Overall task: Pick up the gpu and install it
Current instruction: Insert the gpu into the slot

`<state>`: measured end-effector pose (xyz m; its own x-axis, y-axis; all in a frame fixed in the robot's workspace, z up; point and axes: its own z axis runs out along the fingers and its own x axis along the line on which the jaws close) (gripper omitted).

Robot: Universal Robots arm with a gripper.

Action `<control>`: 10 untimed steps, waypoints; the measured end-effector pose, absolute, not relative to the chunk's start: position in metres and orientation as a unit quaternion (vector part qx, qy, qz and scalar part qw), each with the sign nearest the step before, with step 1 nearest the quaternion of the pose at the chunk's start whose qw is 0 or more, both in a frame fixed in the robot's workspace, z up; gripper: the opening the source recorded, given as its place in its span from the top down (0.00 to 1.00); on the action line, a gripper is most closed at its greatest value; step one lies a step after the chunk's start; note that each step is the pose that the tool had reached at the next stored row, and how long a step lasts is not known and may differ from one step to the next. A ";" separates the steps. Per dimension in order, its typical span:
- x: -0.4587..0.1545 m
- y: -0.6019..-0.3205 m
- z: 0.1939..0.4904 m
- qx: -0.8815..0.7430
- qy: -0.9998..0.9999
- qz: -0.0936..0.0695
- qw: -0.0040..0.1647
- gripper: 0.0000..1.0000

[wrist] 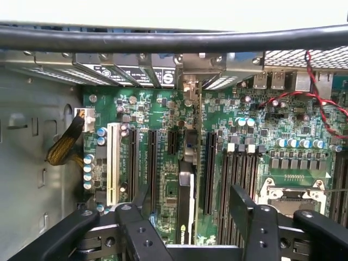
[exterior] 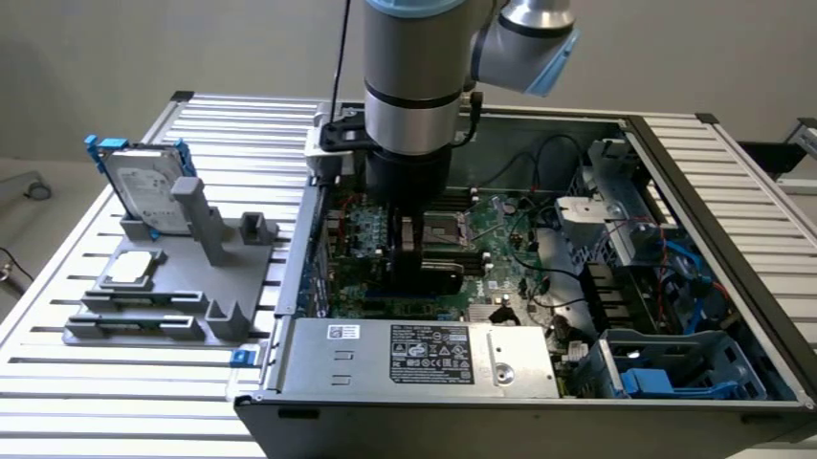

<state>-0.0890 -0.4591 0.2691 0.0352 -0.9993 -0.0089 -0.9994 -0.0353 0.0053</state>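
Tool (wrist: 190, 198): closest to the wrist camera. You can see its black fingers (wrist: 247, 217) spread apart, one on each side of the gpu, with a gap between each finger and the card.
Gpu (wrist: 185, 182): out of the tool's hold. It stands on edge in a motherboard slot, and its bracket end meets the case's rear wall.
Seating: you can't tell from either view whether the gpu is fully home.
Gpu, exterior view: you get the black shroud just under the tool, over the middle of the board.
Arm (exterior: 408, 76): comes straight down into the open case.
Memory slots (wrist: 239, 168): long and black, beside the gpu on the CPU socket (wrist: 291, 196) side.
Cable (wrist: 174, 38): thick and black, crossing in front of the rear wall.
Red wires (wrist: 321, 103): loop over the board near the rear ports.
Case (exterior: 715, 191): lies open on the slatted desk (exterior: 77, 402).
PSU (exterior: 422, 354): grey box at the case's near edge in the exterior view.
Hard drive (exterior: 138, 177): silver with a blue frame, upright in a grey stand (exterior: 191, 287). It sits on the desk outside the case, at the exterior view's left.
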 end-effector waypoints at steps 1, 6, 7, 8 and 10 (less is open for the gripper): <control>-0.089 -0.459 0.272 -0.719 0.695 0.005 0.001 0.31; -0.089 -0.456 0.282 -0.719 0.695 0.006 0.000 0.33; -0.089 -0.456 0.283 -0.719 0.695 0.007 0.000 0.39; -0.089 -0.456 0.284 -0.719 0.695 0.007 -0.001 0.39; -0.089 -0.455 0.284 -0.719 0.695 0.008 -0.002 0.51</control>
<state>-0.0891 -0.4549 0.2841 0.0350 -0.9993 -0.0093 -0.9993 -0.0351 0.0134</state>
